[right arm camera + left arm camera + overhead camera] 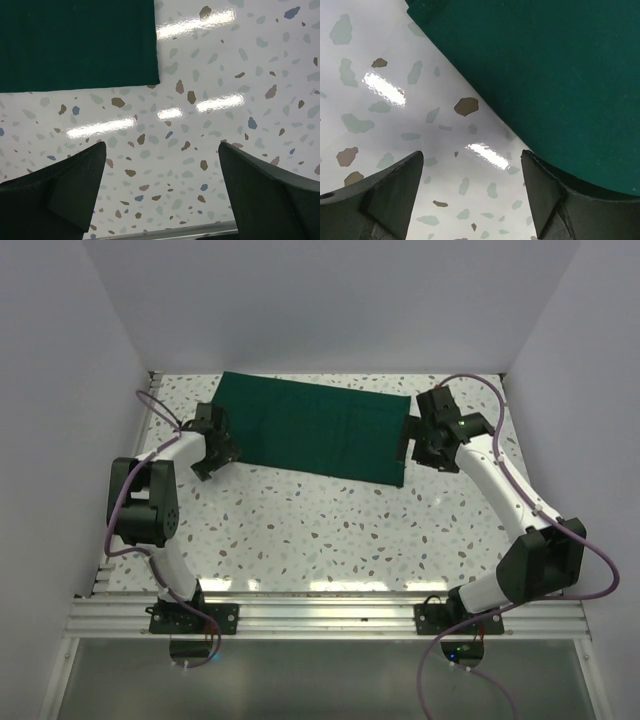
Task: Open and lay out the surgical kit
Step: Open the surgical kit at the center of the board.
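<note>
The surgical kit shows as a dark green cloth wrap (320,430) lying flat as a wide rectangle at the back of the speckled table (330,530). My left gripper (212,452) is at the cloth's left edge, open with nothing between its fingers. In the left wrist view its jaws (472,160) frame bare tabletop, and the cloth (545,75) lies just past the right finger (545,195). My right gripper (418,445) stands open at the cloth's right end. In the right wrist view it (162,150) hangs over bare table, with the cloth's corner (75,40) at the upper left.
White walls (60,390) close in the table on the left, back and right. An aluminium rail (330,615) runs along the near edge with both arm bases on it. A metal edge strip (165,232) shows in the right wrist view. Purple cables (600,570) loop beside each arm.
</note>
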### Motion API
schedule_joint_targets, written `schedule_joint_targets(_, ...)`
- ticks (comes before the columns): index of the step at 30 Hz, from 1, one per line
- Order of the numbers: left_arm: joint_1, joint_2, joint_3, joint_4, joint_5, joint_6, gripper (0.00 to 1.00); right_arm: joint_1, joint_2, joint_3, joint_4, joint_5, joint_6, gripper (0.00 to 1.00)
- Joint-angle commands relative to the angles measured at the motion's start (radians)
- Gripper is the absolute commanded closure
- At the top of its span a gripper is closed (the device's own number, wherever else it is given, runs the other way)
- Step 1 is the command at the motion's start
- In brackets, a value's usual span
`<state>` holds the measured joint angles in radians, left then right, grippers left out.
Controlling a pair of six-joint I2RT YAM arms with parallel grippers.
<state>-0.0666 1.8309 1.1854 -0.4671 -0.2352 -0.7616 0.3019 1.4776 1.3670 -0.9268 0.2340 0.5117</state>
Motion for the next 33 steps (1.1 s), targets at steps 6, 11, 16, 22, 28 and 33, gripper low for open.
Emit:
schedule_joint_targets(6,0.005,0.022,-0.007,0.134,-0.035,-0.186,0.23,0.002,-0.062,-0.016,-0.004,0.021,-0.070,0.02)
schedule_joint_targets(11,0.005,0.096,0.028,0.150,-0.026,-0.211,0.58,0.002,-0.042,-0.003,-0.003,0.002,-0.082,0.02)
schedule_joint_targets(16,0.004,0.182,0.098,0.137,-0.023,-0.214,0.58,0.002,-0.027,-0.003,0.002,-0.018,-0.076,0.02)
schedule_joint_targets(22,0.005,0.241,0.160,0.116,-0.009,-0.194,0.72,0.002,-0.022,-0.023,0.011,-0.013,-0.076,0.01)
schedule_joint_targets(28,0.001,0.237,0.158,0.091,0.036,-0.153,1.00,0.002,-0.002,-0.020,0.023,0.017,-0.084,0.02)
schedule_joint_targets(33,-0.048,0.131,0.076,0.073,0.048,-0.110,1.00,-0.017,0.033,0.021,0.040,0.071,-0.096,0.02)
